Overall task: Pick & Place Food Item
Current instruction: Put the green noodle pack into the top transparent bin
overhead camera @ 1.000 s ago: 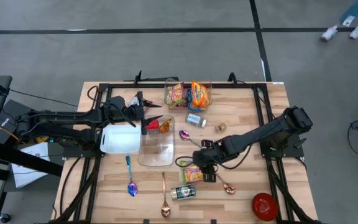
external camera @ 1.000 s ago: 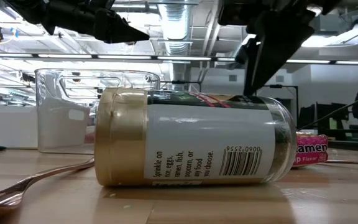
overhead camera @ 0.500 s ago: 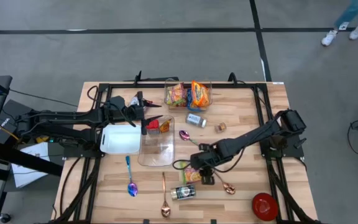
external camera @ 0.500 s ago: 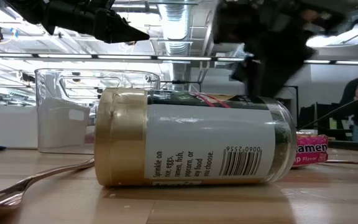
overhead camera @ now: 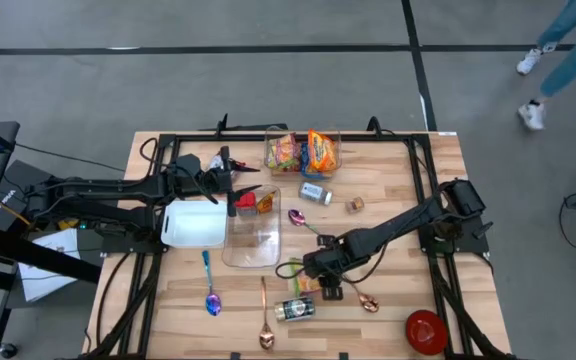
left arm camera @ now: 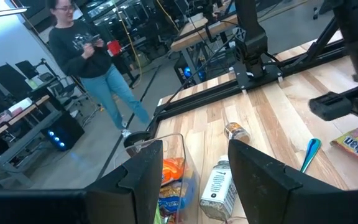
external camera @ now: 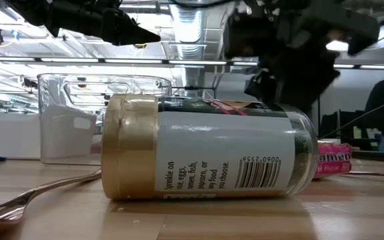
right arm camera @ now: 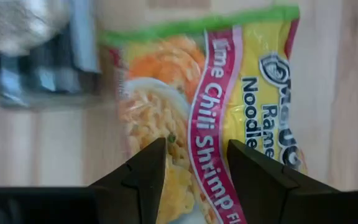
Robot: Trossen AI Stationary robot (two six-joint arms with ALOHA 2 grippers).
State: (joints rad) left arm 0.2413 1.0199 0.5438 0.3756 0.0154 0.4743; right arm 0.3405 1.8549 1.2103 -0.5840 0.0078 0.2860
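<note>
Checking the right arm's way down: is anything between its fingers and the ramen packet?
No. In the right wrist view the right gripper hangs open straight over the ramen packet, with nothing between them.

A wooden table [overhead camera: 398, 180] carries a black frame. The left arm reaches in from the left, its gripper [overhead camera: 258, 192] over the far end of a clear container [overhead camera: 252, 238], beside a white tray [overhead camera: 193, 225]. The right gripper [overhead camera: 306, 272] is above a noodle packet [overhead camera: 306, 284]. A jar [overhead camera: 295, 309] lies near it. Two snack bags [overhead camera: 302, 152] sit at the far edge, a red bowl [overhead camera: 425, 331] in the near right corner
</note>
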